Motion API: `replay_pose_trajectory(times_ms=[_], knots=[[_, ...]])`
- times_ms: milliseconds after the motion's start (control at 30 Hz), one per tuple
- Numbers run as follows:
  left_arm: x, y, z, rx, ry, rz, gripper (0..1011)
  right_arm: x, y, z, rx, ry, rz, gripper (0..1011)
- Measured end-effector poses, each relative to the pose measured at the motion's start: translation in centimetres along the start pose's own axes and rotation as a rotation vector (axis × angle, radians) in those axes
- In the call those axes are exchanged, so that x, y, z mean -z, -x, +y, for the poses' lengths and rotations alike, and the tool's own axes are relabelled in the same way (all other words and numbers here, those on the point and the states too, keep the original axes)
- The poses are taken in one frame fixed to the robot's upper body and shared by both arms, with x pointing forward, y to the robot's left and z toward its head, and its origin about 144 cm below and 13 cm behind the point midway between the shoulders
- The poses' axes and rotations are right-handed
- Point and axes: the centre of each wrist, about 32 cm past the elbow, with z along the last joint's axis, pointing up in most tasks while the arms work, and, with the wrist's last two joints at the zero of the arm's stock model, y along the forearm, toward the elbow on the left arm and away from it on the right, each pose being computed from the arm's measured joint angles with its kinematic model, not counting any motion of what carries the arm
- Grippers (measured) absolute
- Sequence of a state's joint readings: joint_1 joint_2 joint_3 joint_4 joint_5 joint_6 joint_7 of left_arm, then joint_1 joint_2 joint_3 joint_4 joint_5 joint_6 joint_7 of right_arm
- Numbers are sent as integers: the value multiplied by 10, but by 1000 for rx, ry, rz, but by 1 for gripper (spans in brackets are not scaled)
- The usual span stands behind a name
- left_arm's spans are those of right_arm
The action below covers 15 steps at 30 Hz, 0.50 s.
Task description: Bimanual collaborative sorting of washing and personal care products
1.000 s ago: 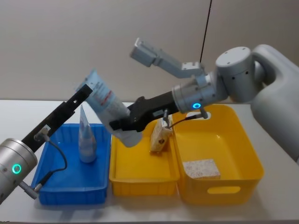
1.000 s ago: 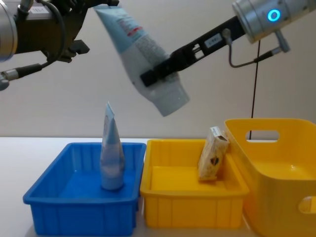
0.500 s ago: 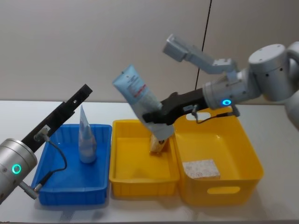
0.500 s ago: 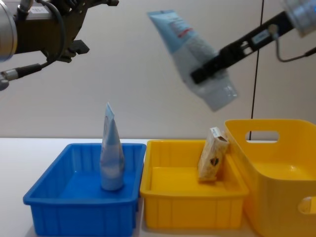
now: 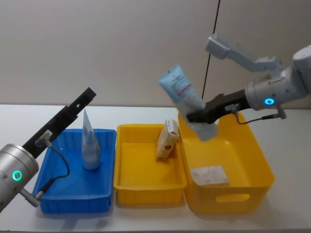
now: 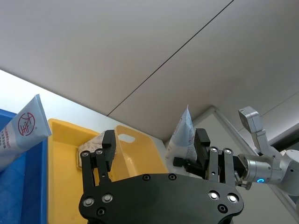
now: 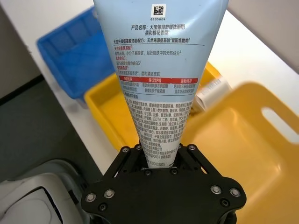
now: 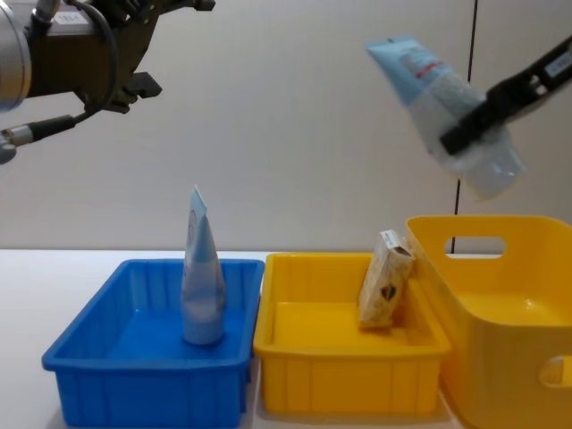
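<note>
The right gripper (image 5: 198,116) is clamped across a pale-blue tube (image 5: 183,99), near its cap end, and holds it in the air above the back left corner of the large yellow bin (image 5: 252,194). The tube's long axis tilts, crimped end up and toward the robot's left, cap end down toward the bin, so any release would drop it there. The right wrist view reads the tube's printed panel and barcode, which the head view cannot. The left gripper (image 6: 154,149), jaws apart and empty, hangs raised over the blue bin (image 5: 73,201). In that bin a second tube (image 5: 89,143) stands upright. A beige pack (image 5: 166,140) leans on the right wall of the small yellow tray (image 5: 146,183); another pale pack, probably the same kind, (image 5: 209,175) lies flat in the large bin.
</note>
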<state>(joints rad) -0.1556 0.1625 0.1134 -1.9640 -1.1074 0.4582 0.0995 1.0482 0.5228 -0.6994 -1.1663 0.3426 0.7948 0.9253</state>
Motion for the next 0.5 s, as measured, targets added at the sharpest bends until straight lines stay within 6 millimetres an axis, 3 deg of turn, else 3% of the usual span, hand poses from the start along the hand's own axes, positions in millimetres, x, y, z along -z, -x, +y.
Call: replay_pose_trajectory(times_ms=[500], knots=[[0,0,0,0,0,0,1001,23,-31,-34,128,78,217,166]])
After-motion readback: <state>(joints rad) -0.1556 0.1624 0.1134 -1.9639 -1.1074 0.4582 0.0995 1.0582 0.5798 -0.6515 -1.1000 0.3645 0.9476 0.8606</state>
